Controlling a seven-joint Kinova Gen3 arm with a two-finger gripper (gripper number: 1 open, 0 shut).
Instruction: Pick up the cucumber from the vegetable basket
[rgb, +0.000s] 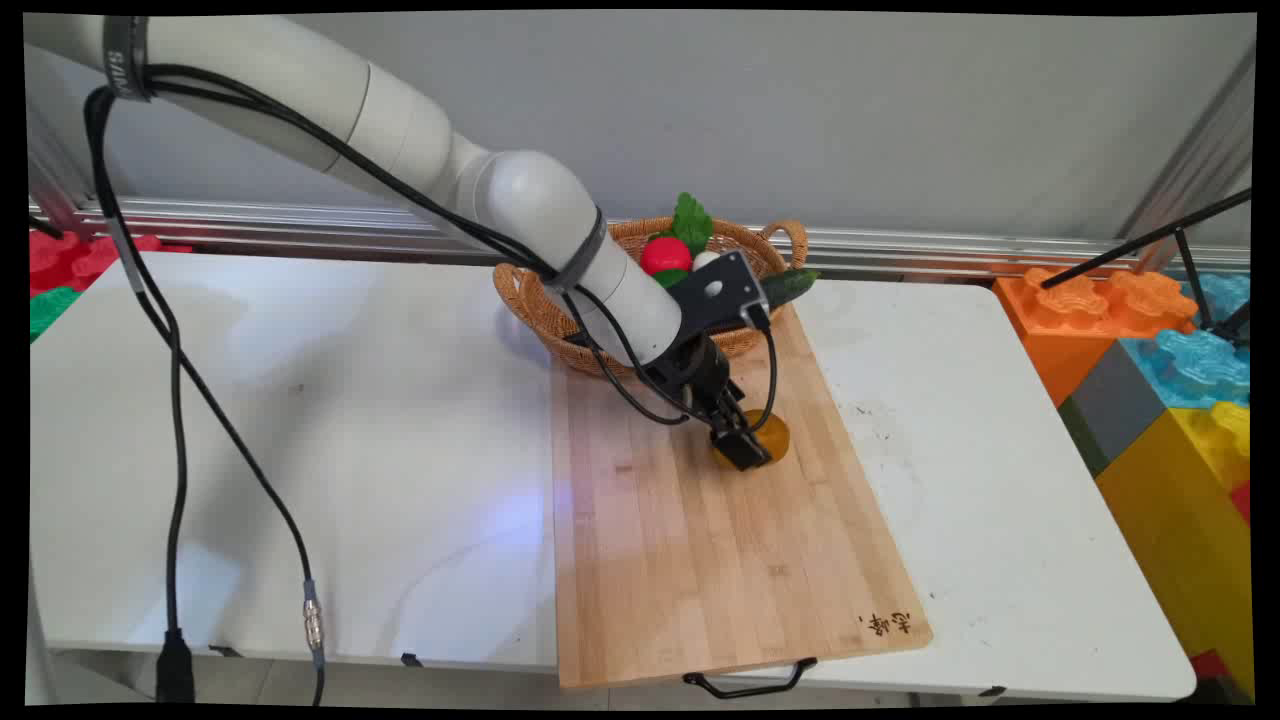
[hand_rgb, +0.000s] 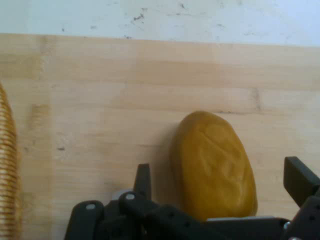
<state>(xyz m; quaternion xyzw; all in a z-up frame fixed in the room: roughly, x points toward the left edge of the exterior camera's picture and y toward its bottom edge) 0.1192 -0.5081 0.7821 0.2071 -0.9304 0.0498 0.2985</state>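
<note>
A brownish-yellow potato (hand_rgb: 212, 162) lies on the wooden cutting board (rgb: 700, 560). My gripper (hand_rgb: 220, 180) is lowered over it and open, one finger on each side with a gap between each finger and the potato. In the main view the gripper (rgb: 745, 447) sits at the board's far half and hides part of the potato (rgb: 777, 436). Just behind it stands a wicker basket (rgb: 775, 250) holding a red round vegetable (rgb: 665, 255), a green leafy piece (rgb: 692, 222) and a cucumber (rgb: 790, 285) that pokes over the rim.
The basket's woven wall (hand_rgb: 7, 175) shows at the hand view's left edge. Large toy blocks (rgb: 1150, 350) stand right of the table, with a black tripod leg (rgb: 1140, 245) above them. Red and green blocks (rgb: 60, 270) sit at far left. The board's black handle (rgb: 750, 682) overhangs the near edge.
</note>
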